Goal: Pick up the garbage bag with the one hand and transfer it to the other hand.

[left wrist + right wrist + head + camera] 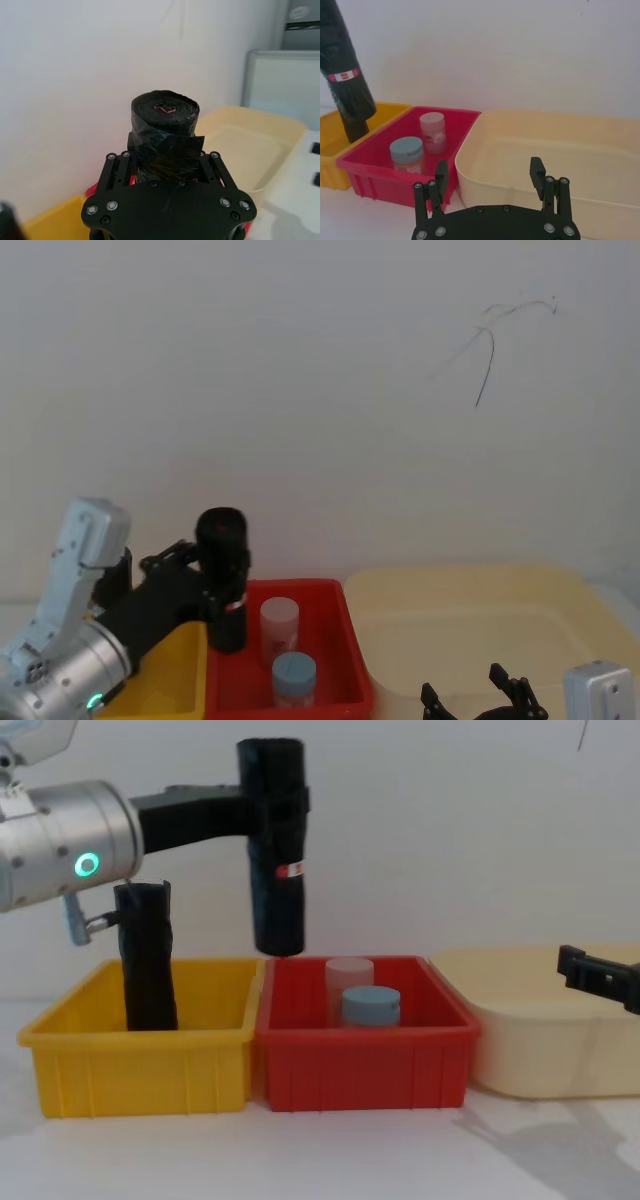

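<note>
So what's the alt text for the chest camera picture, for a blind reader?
The left gripper holds the garbage bag, a labelled black roll, upright in the air above a yellow bin and a red bin. A plain black roll stands in the yellow bin, two jars in the red one; the right gripper reaches in by a cream tub.
</note>
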